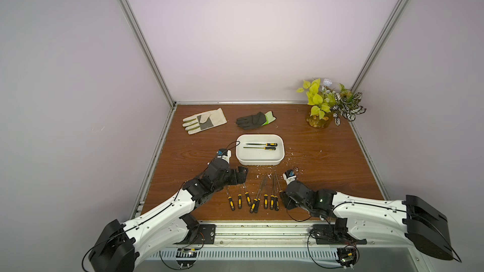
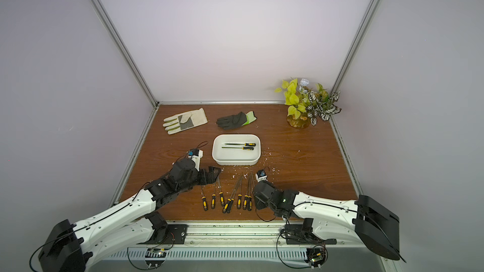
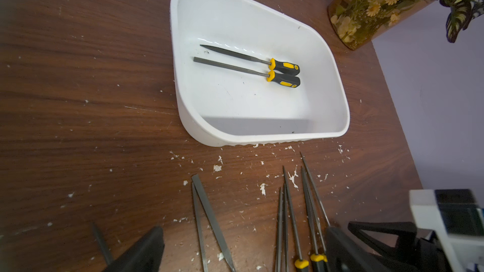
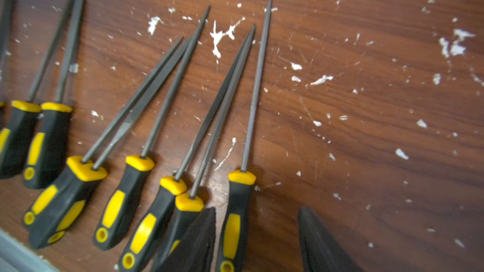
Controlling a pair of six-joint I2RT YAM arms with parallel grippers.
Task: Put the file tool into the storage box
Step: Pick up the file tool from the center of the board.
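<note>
Right wrist view: black right gripper (image 4: 257, 211), jaws parted astride yellow-and-black-handled grey steel file (image 4: 249, 132); left wrist view: black left gripper (image 1: 242, 176) likewise spread, empty.

Far left: cream canvas work glove (image 1: 204, 120), flat. Beside it: black knit glove with green cuff (image 1: 255, 120). Far right corner: leafy plant in amber vase (image 1: 320, 120). White flakes (image 4: 220, 35) scattered over brown wood-grain tabletop (image 1: 327, 158).
</note>
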